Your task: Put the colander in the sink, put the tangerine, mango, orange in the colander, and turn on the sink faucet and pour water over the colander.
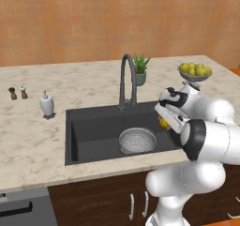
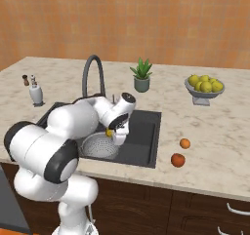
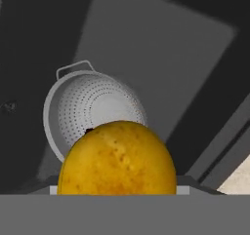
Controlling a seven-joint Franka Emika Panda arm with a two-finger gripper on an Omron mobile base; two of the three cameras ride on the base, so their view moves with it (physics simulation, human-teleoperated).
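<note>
We start with the beige counter [image 1: 33, 140], which fills the middle band of the left base picture, and the sink [image 1: 93, 126] set dark in its centre. The sink faucet [image 1: 126, 79] arches up from the sink's top edge, just left of centre; no stream shows from it. The colander [image 1: 137, 140] sits on the basin floor at lower centre of that frame, and in the hand picture it lies at middle left, empty, its holes and one handle plain.

Above it, at centre right of the left base picture, the gripper [image 1: 165, 121] hangs over the right part of the basin. Its jaws stand fairly wide and clasp a yellow-orange fruit, which we take for the mango [image 3: 117, 158], large at the bottom centre of the hand picture.

Two smaller orange fruits [image 2: 184, 143] and [image 2: 177, 160] wait on the counter at lower right of the right base picture, well apart from the sink.

Our worry: in the hand picture the mango overlaps only the colander's near rim. Released here, we judge it could strike the rim, tip the light bowl or roll off into the basin.
</note>
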